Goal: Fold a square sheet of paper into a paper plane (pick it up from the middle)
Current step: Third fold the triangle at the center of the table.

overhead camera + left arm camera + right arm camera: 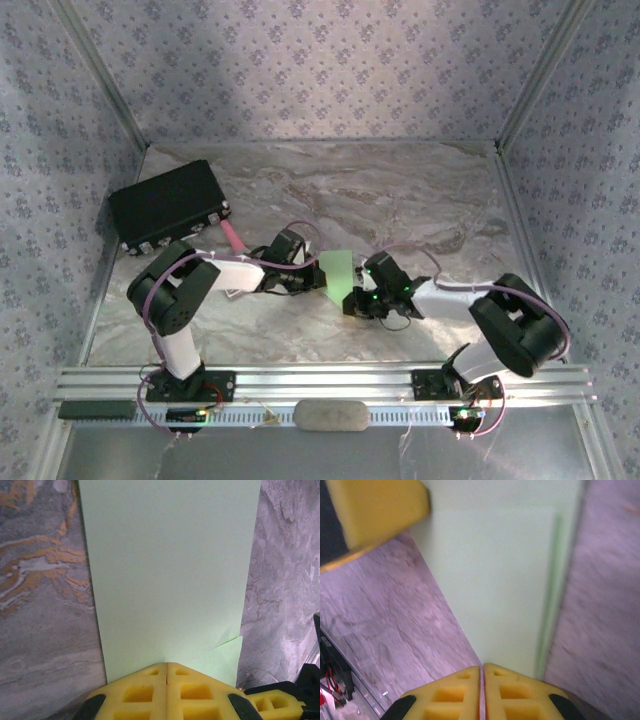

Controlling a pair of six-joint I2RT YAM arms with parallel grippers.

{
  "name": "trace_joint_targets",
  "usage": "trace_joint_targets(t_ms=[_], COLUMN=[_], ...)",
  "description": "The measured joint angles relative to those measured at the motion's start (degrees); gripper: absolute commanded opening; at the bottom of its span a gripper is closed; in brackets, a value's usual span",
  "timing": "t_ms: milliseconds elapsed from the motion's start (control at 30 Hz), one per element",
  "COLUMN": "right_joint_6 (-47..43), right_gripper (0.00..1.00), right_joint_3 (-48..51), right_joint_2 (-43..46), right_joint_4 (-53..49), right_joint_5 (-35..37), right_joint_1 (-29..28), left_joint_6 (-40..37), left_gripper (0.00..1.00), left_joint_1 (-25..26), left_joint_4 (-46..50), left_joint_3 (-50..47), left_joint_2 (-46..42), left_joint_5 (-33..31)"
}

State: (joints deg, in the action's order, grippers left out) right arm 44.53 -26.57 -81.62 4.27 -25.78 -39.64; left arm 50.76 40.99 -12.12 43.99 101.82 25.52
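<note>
The square sheet of paper (337,274) is a pale-green, creased, narrower shape lying on the marble table between both grippers. In the left wrist view the paper (170,575) stretches away from my left gripper (166,664), whose yellow fingertips are pressed together over its near edge, with a small folded flap at the lower right. My left gripper (316,272) is at the paper's left side. My right gripper (356,297) is at its right. The right gripper (482,666) has its jaws together bar a hairline slit, its tips at the edge of the paper (505,580). Neither pair of jaws has paper between them.
A big black box (168,205) sits at the back left with a pink cylinder (232,237) beside it. A grey oblong pad (331,415) lies on the front rail. Patterned walls close in the table on three sides. The left gripper's yellow finger (375,515) shows in the right wrist view.
</note>
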Motion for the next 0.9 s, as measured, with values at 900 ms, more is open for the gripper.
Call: trace_joint_targets(t_ms=[900], right_joint_6=[-0.11], right_gripper=[0.05], right_joint_3=[-5.11], right_joint_2=[-3.48], right_joint_4=[-3.39], right_joint_5=[-0.39], right_joint_1=[2.25], left_joint_6=[0.24], left_gripper=[0.01], left_joint_1=[-0.11], left_joint_4=[0.37], left_joint_3=[0.39], left_joint_2=[0.28], left_joint_5=[0.83])
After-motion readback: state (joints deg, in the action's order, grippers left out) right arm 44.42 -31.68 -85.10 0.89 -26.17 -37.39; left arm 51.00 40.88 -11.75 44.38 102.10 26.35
